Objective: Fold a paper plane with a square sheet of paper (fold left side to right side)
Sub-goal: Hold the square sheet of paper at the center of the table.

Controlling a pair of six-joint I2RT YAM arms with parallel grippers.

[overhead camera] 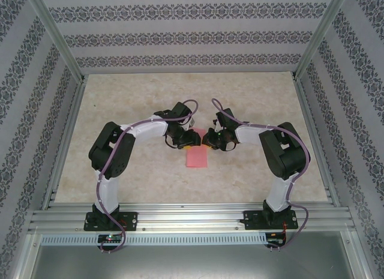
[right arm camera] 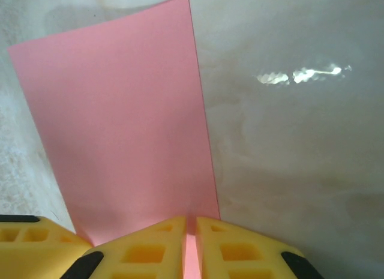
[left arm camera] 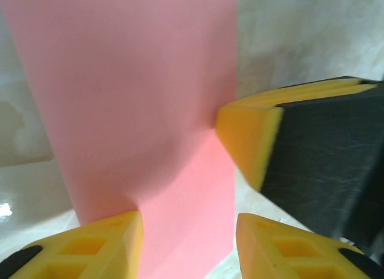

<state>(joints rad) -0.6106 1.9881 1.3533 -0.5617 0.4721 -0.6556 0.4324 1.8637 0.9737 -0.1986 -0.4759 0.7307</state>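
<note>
While right fingers [right arm camera: 150,246] sit slightly apart over the folded pink sheet of paper [overhead camera: 197,158], midway between the worktop's [overhead camera: 120,111] side edges, left fingers [left arm camera: 102,243] straddle it half-open; closing off-centre could drag the layers and skew the crease

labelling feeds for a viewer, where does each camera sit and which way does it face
top external: above, behind the arms, facing down at the table; both arms, left gripper and right gripper at the pink paper
left wrist: on the left arm, close over the paper; own fingers apart
right wrist: on the right arm, close over the paper; own fingers slightly apart
all three share the paper
</note>
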